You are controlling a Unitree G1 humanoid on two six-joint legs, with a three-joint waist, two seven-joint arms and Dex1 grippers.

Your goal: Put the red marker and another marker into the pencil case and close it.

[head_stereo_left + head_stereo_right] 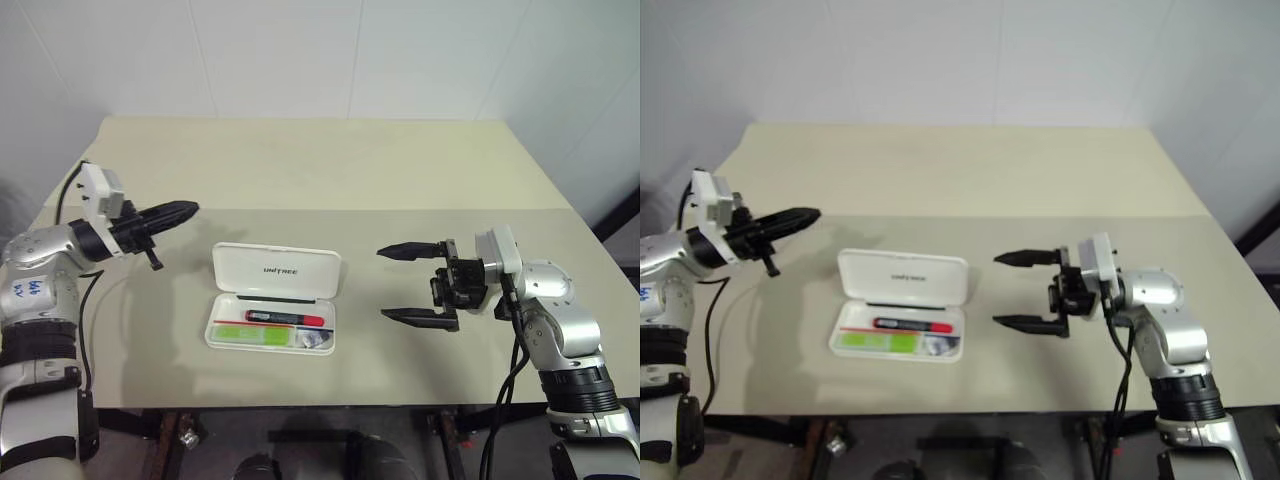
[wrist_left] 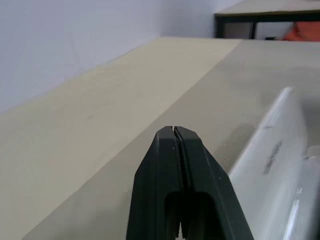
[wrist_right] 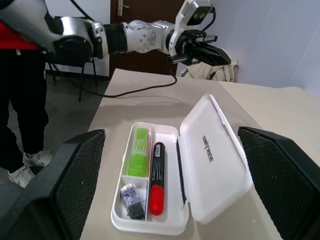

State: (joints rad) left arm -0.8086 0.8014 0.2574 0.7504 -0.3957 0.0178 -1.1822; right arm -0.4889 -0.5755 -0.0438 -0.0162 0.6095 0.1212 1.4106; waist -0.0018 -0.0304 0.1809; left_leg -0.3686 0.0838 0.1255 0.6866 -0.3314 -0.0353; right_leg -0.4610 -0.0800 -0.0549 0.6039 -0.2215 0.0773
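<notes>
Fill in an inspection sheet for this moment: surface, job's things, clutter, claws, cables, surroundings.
Surface: beige table, bare apart from the case.
Job's things: white case open, lid up; red marker and green marker inside.
Clutter: small grey item in the case's corner compartment.
Claws: left claw shut, empty, left of the case; right claw open, empty, right of it.
Cables: black cable at the left arm.
Surroundings: white wall; a person's legs beside the table.

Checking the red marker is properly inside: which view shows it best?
The right wrist view: the red marker lies large and unobstructed inside the open pencil case. Both eye views show it small, from above.
</notes>
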